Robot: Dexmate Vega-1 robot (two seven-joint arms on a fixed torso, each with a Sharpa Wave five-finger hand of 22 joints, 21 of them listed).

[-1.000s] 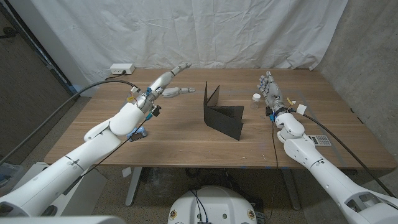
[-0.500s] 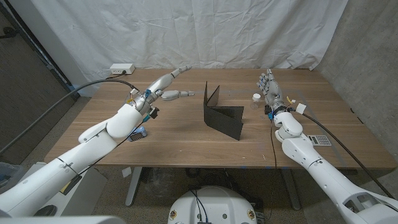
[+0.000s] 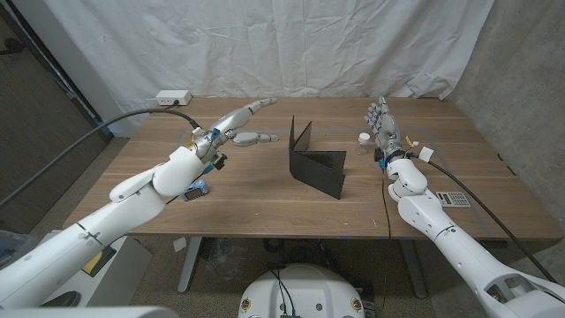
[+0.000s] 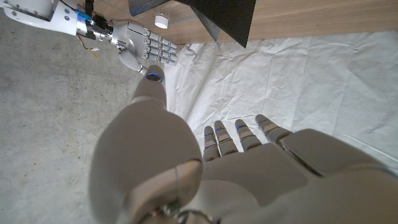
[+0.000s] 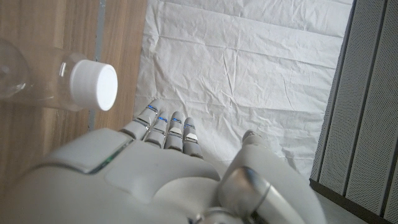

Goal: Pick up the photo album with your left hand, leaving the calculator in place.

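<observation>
Your left robot hand is raised above the worktop, fingers stretched out straight and spread, thumb held apart below them. It holds nothing and touches nothing. The fingertips point toward the album but stop short of it, with bare wood between.

The album stands open on its edges like a black V near the middle of the worktop, one cover upright, the other leaning out toward the near edge. In the left wrist view you see its dark corner beyond the outstretched fingers, still apart from them.

Your right robot hand is held on its edge above the right side of the worktop, palm upright, fingers straight and close beside one another, gripping nothing. A small clear jar with a white lid stands upright just beside it on the album's side; from the head view you cannot tell whether the fingers brush it. The right wrist view shows the jar next to the hand.

The calculator lies flat near the right forearm, well apart from the album. A white power strip sits at the far left corner, and a small blue object lies under the left forearm.
</observation>
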